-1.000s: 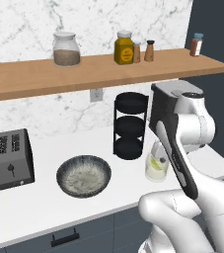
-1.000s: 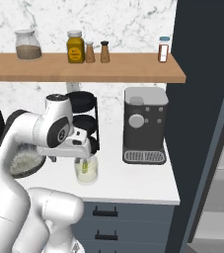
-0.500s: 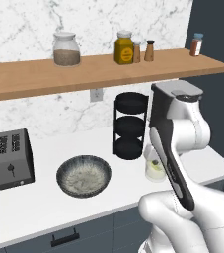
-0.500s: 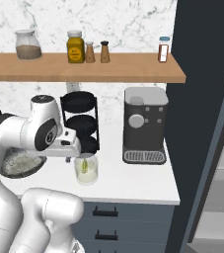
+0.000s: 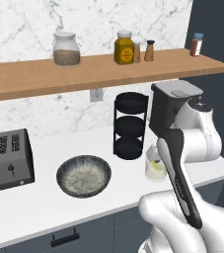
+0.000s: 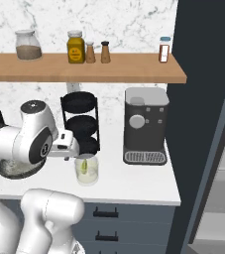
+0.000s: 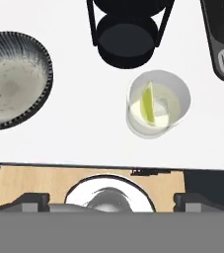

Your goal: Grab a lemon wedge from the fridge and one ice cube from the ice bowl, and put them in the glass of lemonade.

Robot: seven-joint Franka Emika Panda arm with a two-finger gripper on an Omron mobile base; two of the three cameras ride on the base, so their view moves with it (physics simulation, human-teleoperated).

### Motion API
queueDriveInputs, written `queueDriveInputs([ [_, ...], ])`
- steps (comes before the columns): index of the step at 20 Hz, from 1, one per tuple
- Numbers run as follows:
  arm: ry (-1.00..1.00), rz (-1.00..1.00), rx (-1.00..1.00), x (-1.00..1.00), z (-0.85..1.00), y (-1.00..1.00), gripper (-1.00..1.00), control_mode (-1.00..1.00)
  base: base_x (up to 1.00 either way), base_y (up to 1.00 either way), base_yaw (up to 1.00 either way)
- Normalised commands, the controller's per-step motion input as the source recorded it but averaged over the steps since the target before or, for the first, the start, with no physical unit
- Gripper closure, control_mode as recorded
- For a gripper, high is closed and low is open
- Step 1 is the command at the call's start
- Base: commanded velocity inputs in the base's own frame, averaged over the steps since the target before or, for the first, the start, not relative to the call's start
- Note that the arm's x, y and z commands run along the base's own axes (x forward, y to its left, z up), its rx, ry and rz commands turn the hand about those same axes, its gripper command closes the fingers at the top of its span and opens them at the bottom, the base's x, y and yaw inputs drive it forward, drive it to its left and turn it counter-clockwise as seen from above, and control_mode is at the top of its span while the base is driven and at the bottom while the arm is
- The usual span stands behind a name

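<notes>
Tool [image 6: 70, 147]: left of centre in right base view, jaws wide, empty, just above glass of lemonade [image 7: 158, 104].
Glass: right of centre in hand view, lemon wedge [image 7: 147, 105] inside, pale cube apparently beside it.
Step judged: both drops likely made; next, lift clear.
Ice bowl [image 7: 39, 49]: upper left, on counter [image 7: 79, 128].
Black rack [image 7: 127, 29]: top centre, close behind glass.
Coffee machine [image 6: 144, 124]: farther right.
</notes>
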Motion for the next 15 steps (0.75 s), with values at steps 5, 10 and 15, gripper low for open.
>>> queueDriveInputs([
  [5,-0.04,0.00,0.00,-0.43,0.13,0.00,-1.00,-1.00,0.00,0.00,0.00],
  [10,0.01,0.00,0.00,-0.23,0.32,0.00,-1.00,-1.00,0.00,0.00,0.00],
  [15,-0.06,-0.01,0.00,-0.13,0.06,0.03,-1.00,-1.00,0.00,0.00,0.00],
])
